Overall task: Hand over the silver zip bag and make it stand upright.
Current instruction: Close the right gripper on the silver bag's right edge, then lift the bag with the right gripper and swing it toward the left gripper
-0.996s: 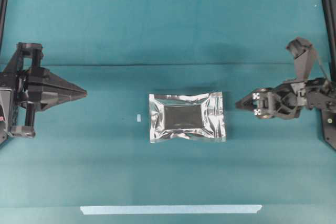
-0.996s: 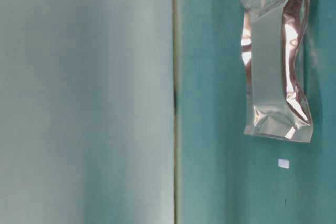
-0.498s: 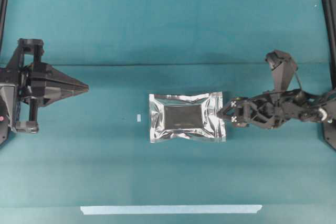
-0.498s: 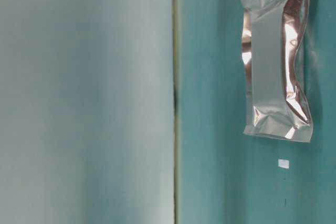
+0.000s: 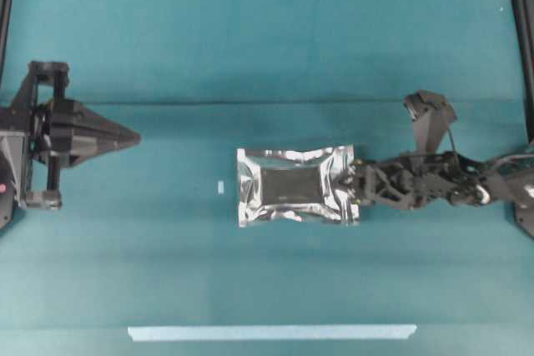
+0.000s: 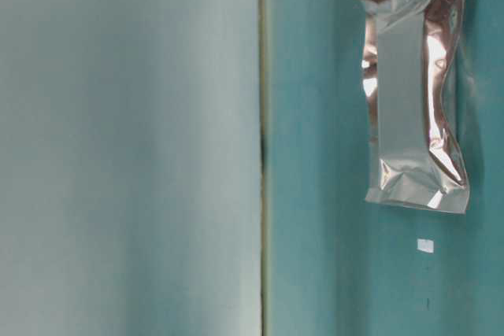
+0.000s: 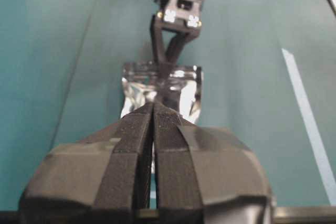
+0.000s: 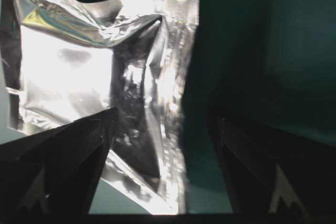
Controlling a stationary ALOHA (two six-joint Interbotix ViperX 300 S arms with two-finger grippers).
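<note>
The bag (image 5: 298, 186) lay flat on the tabletop (image 5: 267, 56), long side across the overhead view, dark centre panel up and crinkled sealed edges all round. It served as reference for everything else.

The right hand (image 5: 354, 186) was at the bag's right edge with its fingers spread wide. In the right wrist view one finger (image 8: 58, 161) overlapped the foil near that edge and the other stood off it, over bare cloth. The hand held nothing; whether it was touching the bag could not be judged.

The left hand (image 5: 133, 135) was well to the left of the bag, tips pointing toward it, pressed fully together and empty.

A small white scrap (image 5: 221, 188) lay just left of the bag. A long pale strip (image 5: 272, 333) lay well below it in the overhead view, parallel to its long side.
</note>
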